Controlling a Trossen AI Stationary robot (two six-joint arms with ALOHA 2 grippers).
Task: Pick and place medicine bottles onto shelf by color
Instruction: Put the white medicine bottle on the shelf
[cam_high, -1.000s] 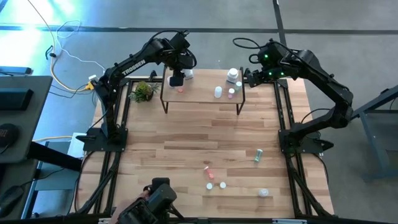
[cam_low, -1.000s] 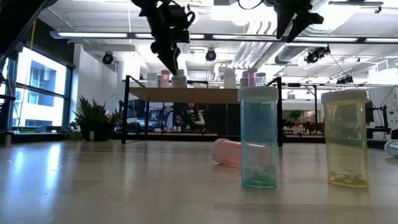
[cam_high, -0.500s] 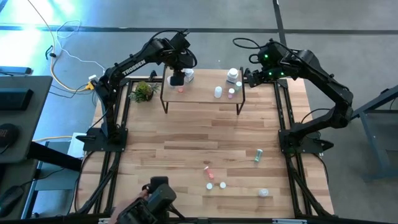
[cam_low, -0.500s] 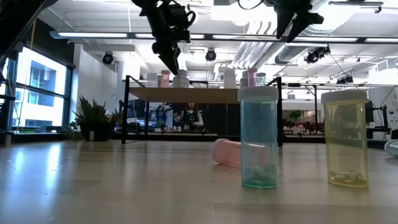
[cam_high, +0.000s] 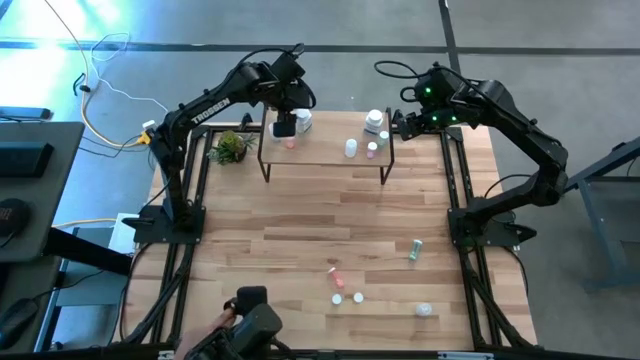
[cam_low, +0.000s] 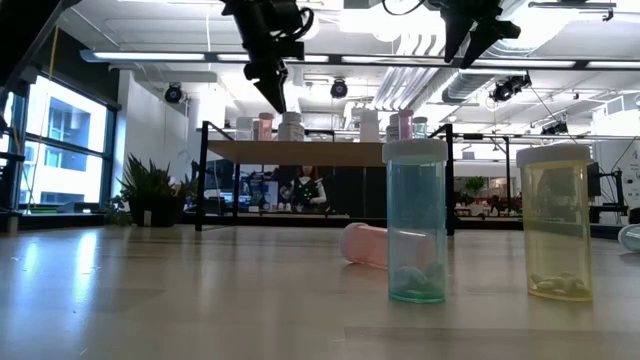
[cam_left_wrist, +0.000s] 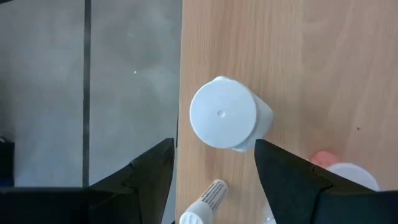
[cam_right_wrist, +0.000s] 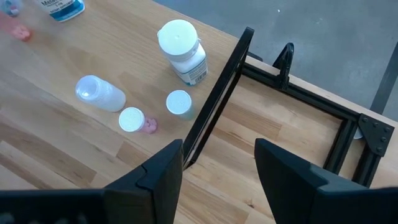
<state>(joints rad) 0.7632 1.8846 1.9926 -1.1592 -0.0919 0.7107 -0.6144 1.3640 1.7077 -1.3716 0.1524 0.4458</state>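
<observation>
1. The left gripper (cam_high: 285, 127) was held above the shelf's (cam_high: 322, 158) left end, fingers about half open and empty, straddling a white jar (cam_left_wrist: 225, 121) that stood upright below them; a release is judged likely.
2. The jar sat close to the shelf edge, beside a pink bottle (cam_left_wrist: 323, 158) and another white cap (cam_left_wrist: 351, 177), so colours seemed mixed there.
3. The right gripper (cam_high: 399, 124) waited off the shelf's right end, fingers part open, nothing held.
4. A white jar (cam_right_wrist: 181, 51) and small bottles (cam_right_wrist: 138, 120) were grouped at that end.
5. Several bottles (cam_high: 346, 297) were left on the near table (cam_high: 300, 250), one pink bottle (cam_low: 364, 243) on its side.
</observation>
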